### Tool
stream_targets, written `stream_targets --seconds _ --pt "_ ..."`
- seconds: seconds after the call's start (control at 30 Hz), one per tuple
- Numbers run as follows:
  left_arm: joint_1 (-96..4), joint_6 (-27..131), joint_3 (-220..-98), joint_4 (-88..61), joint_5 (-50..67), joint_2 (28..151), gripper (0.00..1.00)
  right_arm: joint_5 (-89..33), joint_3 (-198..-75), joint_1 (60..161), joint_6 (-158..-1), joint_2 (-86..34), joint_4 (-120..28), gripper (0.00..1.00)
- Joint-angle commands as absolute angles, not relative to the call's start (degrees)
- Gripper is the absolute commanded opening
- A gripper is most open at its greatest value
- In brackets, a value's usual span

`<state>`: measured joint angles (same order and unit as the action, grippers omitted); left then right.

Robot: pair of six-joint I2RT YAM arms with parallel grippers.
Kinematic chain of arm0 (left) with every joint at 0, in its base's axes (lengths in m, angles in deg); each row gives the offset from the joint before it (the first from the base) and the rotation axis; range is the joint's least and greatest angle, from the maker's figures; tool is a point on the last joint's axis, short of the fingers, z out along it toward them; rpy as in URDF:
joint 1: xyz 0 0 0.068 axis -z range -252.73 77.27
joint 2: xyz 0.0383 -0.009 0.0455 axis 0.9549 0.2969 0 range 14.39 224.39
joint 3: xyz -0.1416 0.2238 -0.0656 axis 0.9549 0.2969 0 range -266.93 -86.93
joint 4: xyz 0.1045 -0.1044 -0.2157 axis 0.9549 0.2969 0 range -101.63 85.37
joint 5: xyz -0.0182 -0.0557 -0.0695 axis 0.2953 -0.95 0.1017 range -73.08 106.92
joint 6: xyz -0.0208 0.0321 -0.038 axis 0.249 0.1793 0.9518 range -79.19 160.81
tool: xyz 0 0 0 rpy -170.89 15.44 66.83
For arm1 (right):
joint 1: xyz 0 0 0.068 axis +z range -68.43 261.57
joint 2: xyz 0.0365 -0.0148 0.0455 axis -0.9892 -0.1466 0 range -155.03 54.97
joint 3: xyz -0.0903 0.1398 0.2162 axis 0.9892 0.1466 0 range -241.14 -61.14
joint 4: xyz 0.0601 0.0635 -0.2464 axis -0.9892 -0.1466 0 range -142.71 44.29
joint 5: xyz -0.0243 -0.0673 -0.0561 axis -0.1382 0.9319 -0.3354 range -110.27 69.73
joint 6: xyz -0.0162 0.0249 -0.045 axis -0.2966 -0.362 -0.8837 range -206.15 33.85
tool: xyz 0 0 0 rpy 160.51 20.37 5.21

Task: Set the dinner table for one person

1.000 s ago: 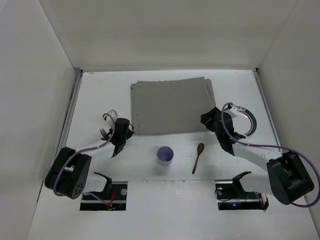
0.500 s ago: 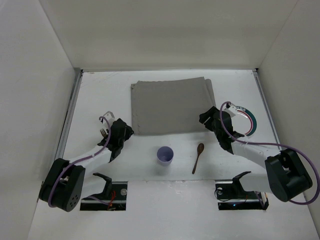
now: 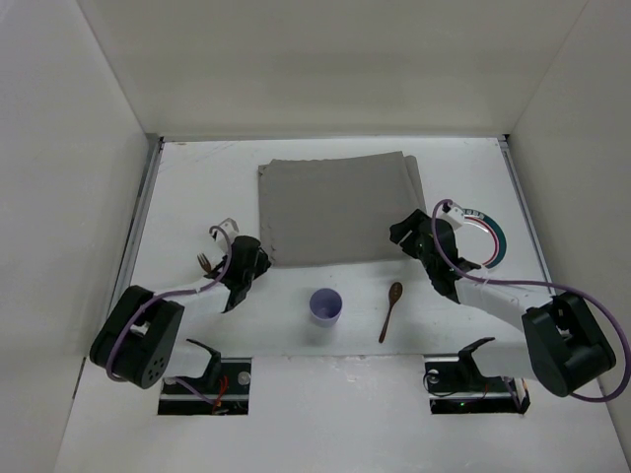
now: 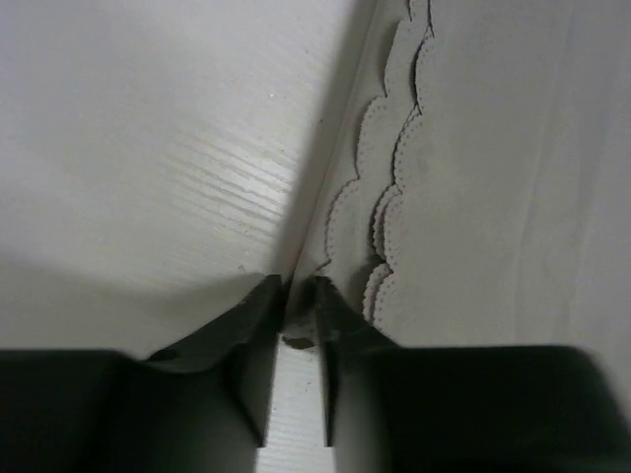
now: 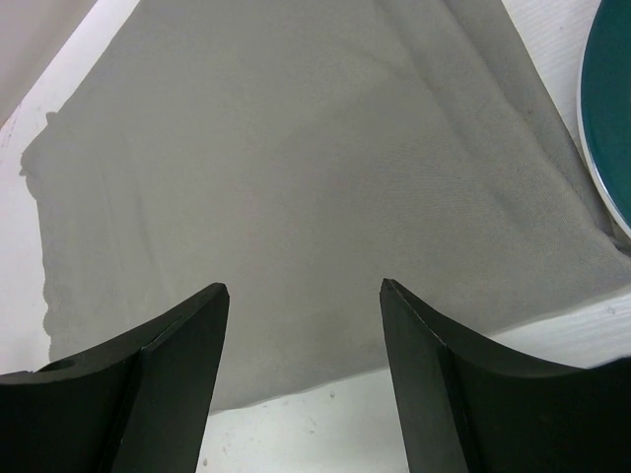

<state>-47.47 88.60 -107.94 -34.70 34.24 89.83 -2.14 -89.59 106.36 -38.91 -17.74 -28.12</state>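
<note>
Dinner table (image 3: 192, 192): white, walled by white panels on three sides.
Placemat (image 3: 335, 207): grey cloth, folded, flat on the far middle of the table. Scalloped edges of several layers stacked at its near left corner.
Left gripper (image 4: 299, 291): low at that near left corner. Jaws almost pressed together, only a narrow slit left. Cloth edge running straight into the slit, a scrap of it between the tips, so pinching the placemat by the look of it.
Right gripper (image 5: 305, 285): over the near right part of the placemat. Jaws spread wide, nothing between them, grey cloth across the far part of the gap, bare white table in the near part.
Plate (image 3: 498, 241): teal-rimmed, on the table just right of the placemat, partly hidden by the right arm from above.
Cup (image 3: 325, 305): purple, upright, on bare table nearer the arm bases than the placemat, apart from it.
Spoon (image 3: 391, 309): wooden, just right of the cup, bowl end toward the placemat.
Fork (image 3: 204, 261): left of the left gripper, partly behind the cable.
</note>
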Motion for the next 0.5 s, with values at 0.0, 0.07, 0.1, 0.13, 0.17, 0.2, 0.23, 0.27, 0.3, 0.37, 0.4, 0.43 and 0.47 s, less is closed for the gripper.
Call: stream_targets --seconds 0.0,0.07,0.1,0.13,0.17,0.2,0.23,0.27,0.3,0.37,0.4,0.43,0.47 --pt "-47.2 89.2 -109.2 -36.0 34.2 91.0 0.13 -2.4 -91.6 106.8 -39.9 -17.1 -25.1 0.69" --pt "-48.3 90.1 -108.4 -35.8 35.6 89.3 0.06 -2.4 -91.5 106.8 -39.8 -16.8 -25.0 0.69" --pt "-49.2 90.1 -107.7 -35.5 36.3 88.1 0.05 -2.4 -91.5 106.8 -39.8 -17.0 -25.0 0.69" --pt "-50.1 90.2 -106.8 -35.4 36.7 86.8 0.04 -2.5 -91.6 106.8 -39.9 -17.0 -25.1 0.69" --pt "-51.1 90.2 -105.9 -35.4 37.0 85.6 0.03 -2.5 -91.7 106.8 -39.9 -17.0 -25.3 0.7" --pt "-52.2 90.4 -105.0 -35.3 37.2 84.6 0.02 -2.5 -91.7 106.9 -39.9 -17.0 -25.3 0.7" --pt "-53.3 90.8 -104.3 -34.9 37.2 83.7 0.02 -2.5 -91.6 106.9 -39.9 -17.1 -25.0 0.7" --pt "-54.5 91.3 -103.7 -34.7 37.1 83.0 0.02 -2.5 -91.7 106.9 -39.8 -17.4 -25.0 0.7" --pt "-55.2 91.3 -103.5 -34.6 37.0 82.6 0.01 -2.5 -92.1 106.9 -39.8 -18.0 -25.4 0.7" --pt "-56.3 91.4 -102.9 -34.6 37.0 81.9 0.01 -2.5 -92.3 107.2 -40.0 -18.3 -25.8 0.7" --pt "-56.9 91.4 -102.8 -34.5 36.8 81.6 0.01 -2.2 -92.3 107.4 -40.0 -18.3 -25.8 0.71" --pt "-57.4 91.4 -102.8 -34.3 36.7 81.1 0.01 -1.9 -92.3 107.4 -40.0 -18.5 -25.9 0.71" --pt "-57.7 91.5 -102.5 -33.9 36.6 80.1 0.01 -1.9 -92.5 107.4 -40.0 -18.9 -26.2 0.71"
